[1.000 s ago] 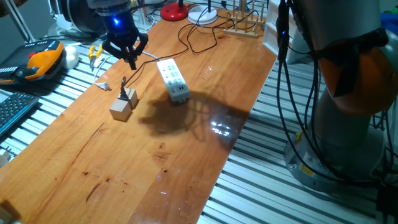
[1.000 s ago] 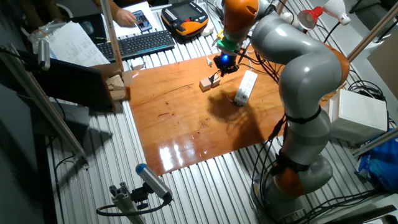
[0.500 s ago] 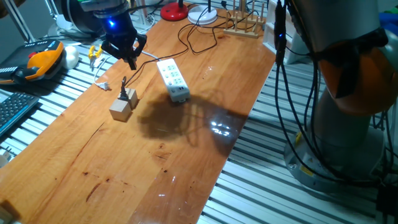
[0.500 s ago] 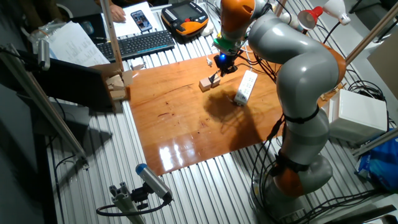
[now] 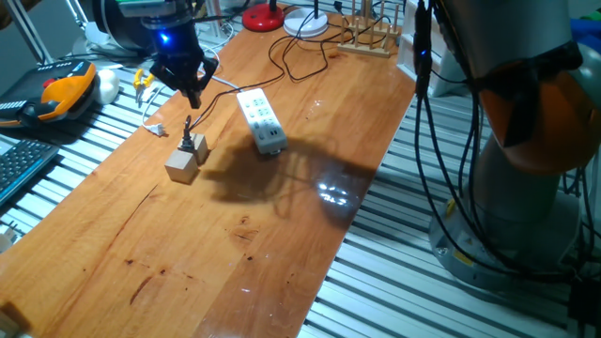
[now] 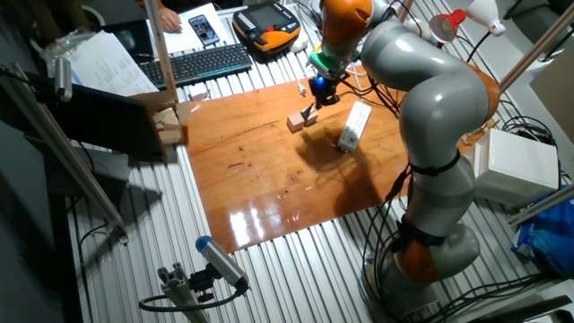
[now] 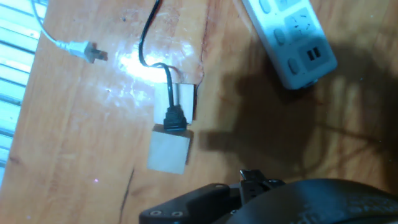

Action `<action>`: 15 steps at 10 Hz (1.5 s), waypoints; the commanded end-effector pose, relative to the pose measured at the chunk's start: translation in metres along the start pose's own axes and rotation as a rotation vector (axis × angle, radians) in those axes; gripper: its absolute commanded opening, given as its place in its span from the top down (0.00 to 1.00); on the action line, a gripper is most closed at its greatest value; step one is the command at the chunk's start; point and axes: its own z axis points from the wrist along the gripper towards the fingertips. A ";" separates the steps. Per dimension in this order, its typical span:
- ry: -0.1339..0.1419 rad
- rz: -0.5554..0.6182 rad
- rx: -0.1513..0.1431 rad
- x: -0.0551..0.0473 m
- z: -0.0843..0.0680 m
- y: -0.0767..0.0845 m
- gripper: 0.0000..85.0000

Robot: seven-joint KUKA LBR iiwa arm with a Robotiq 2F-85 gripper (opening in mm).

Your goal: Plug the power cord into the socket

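Observation:
The power cord's small black plug (image 7: 174, 118) rests on two tan wooden cubes (image 7: 169, 152), and its thin black cord (image 7: 147, 38) runs off toward the table's far end. It also shows in one fixed view (image 5: 189, 141). The socket, a white power strip (image 5: 261, 120), lies to the right of the cubes, also seen in the hand view (image 7: 292, 37) and in the other fixed view (image 6: 354, 126). My gripper (image 5: 193, 94) hangs above and just behind the plug and holds nothing. Its fingers narrow to a dark point, and there is no gap between them.
A white cable with a small grey connector (image 7: 81, 50) lies left of the cubes. A wooden rack (image 5: 371, 38), a red lamp base (image 5: 263, 17) and loose black leads sit at the table's far end. An orange pendant (image 5: 66, 89) lies off the left edge.
My gripper has drifted slightly left and forward, toward the plug. The plug, cubes and power strip have not moved.

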 end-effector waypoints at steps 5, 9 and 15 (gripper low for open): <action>-0.027 0.013 -0.034 -0.004 0.013 0.018 0.60; -0.002 0.002 -0.036 -0.013 0.032 0.034 0.40; 0.093 -0.033 0.008 -0.028 0.054 0.044 0.40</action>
